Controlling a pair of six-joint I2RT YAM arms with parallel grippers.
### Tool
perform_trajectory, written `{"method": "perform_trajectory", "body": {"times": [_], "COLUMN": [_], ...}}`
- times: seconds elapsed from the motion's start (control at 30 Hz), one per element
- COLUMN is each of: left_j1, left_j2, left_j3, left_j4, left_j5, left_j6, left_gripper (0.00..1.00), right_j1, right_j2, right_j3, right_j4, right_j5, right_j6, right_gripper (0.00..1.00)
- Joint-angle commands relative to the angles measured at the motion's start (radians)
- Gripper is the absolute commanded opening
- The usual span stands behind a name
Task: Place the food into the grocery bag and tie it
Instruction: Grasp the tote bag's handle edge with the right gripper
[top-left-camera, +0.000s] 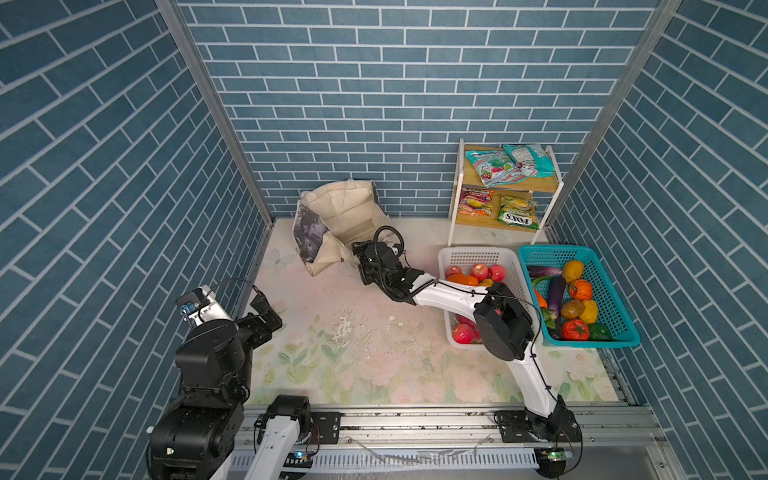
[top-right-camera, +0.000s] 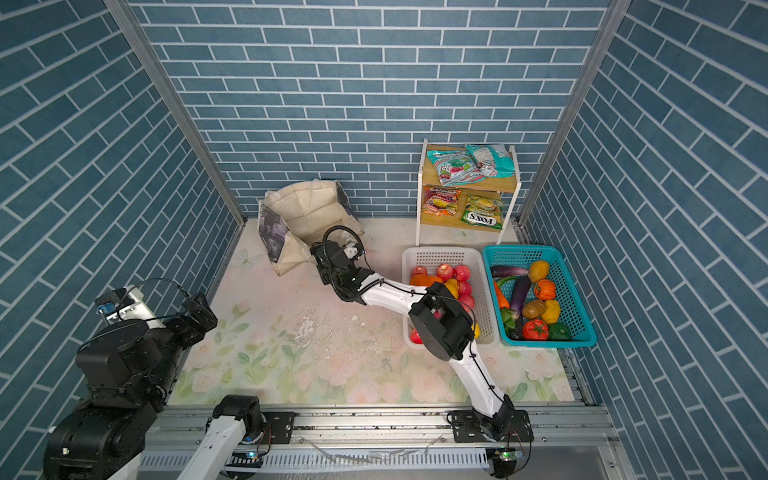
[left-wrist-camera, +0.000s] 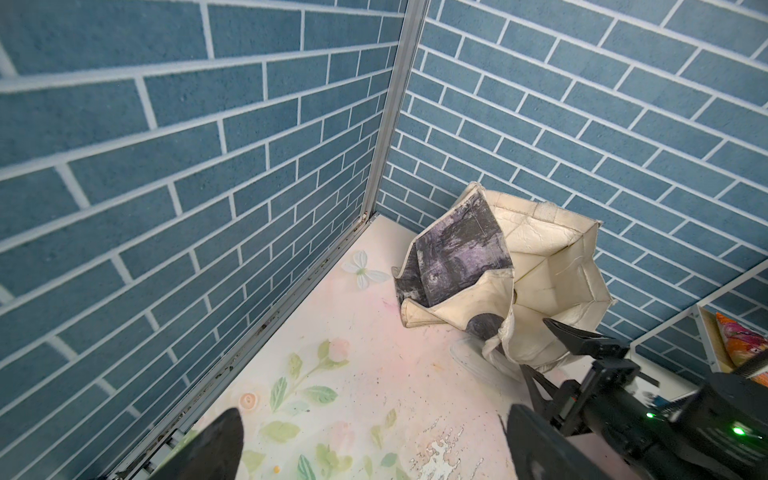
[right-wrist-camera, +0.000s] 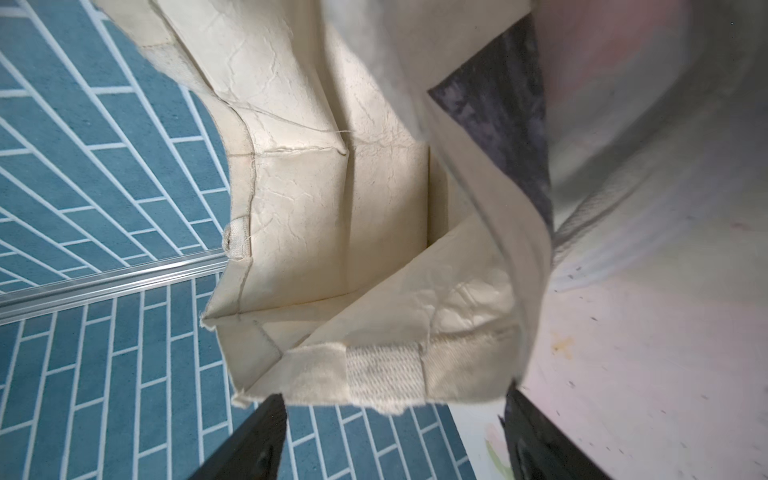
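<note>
The grocery bag (top-left-camera: 338, 216) lies slumped at the far left of the table (top-left-camera: 374, 353), against the back wall (top-left-camera: 374, 124), with its mouth turned toward the near right. Inside I see only cream lining, and no food is in it. The right gripper (right-wrist-camera: 394, 395) is at the near rim of the bag. Its jaws stand wide apart, with the hem and the sewn handle patch (right-wrist-camera: 384, 370) just past the tips, and they clamp nothing. The left gripper (left-wrist-camera: 372, 415) hangs at the near left, well apart from the bag, fully open and empty.

The food waits on the right: red apples (top-left-camera: 478, 270) in the white basket (top-left-camera: 478, 254), the aubergine (top-left-camera: 557, 291) and other vegetables in the teal basket (top-left-camera: 615, 307), and snack packets (top-left-camera: 494, 166) on the small shelf (top-left-camera: 473, 178) at the far right.

I judge that the step in hand is preparing the bag — getting its mouth open and reachable — before any loading. The next move calls for one of two things: a firm pinch on the rim to set the bag more upright, or a reach to the baskets for a first piece. The cloth looks limp and may fold over its own mouth, so one arm should probably hold the rim.
</note>
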Motion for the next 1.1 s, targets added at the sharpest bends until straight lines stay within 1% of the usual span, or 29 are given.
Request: {"method": "perform_trajectory", "body": {"times": [0.0,0.1,0.3,0.43,0.5,0.53,0.7,0.77,0.8,0.87,0.93,1.07], "left_j1": [-0.002,-0.002,-0.002,-0.002,-0.002,-0.002,-0.002,-0.002,-0.002,-0.002,-0.002,-0.002], "left_j2": [0.000,0.007,0.023,0.030,0.038,0.041,0.060,0.066,0.068,0.072,0.077,0.081], "left_j3": [-0.016,-0.028,-0.029,-0.036,-0.046,-0.052,-0.075,-0.082,-0.085,-0.090,-0.089,-0.080], "left_j4": [0.011,0.018,0.017,0.021,0.028,0.034,0.058,0.067,0.071,0.077,0.077,0.076], "left_j5": [0.007,0.024,0.048,0.060,0.081,0.093,0.144,0.162,0.167,0.182,0.193,0.219], "left_j6": [-0.012,-0.025,-0.028,-0.028,-0.031,-0.034,-0.047,-0.051,-0.054,-0.057,-0.058,-0.050], "left_gripper": [0.99,0.98,0.96,0.96,0.96,0.95,0.94,0.93,0.93,0.93,0.92,0.91], "right_j1": [0.006,0.005,-0.019,-0.020,-0.020,-0.021,-0.029,-0.037,-0.041,-0.048,-0.054,-0.056], "right_j2": [-0.103,-0.087,-0.007,0.015,0.015,0.048,0.093,0.125,0.142,0.174,0.203,0.210], "right_j3": [-0.040,-0.031,0.067,0.123,0.135,0.143,0.179,0.219,0.241,0.284,0.307,0.311], "right_j4": [-0.091,-0.116,-0.178,-0.259,-0.279,-0.292,-0.328,-0.345,-0.357,-0.373,-0.357,-0.361], "right_j5": [0.061,0.051,0.015,0.050,0.060,0.064,0.083,0.078,0.075,0.064,0.051,0.049], "right_j6": [-0.055,-0.053,-0.064,-0.118,-0.125,-0.127,-0.129,-0.135,-0.139,-0.148,-0.158,-0.203], "right_gripper": [0.83,0.83,0.81,0.81,0.81,0.81,0.83,0.82,0.80,0.71,0.53,0.32]}}
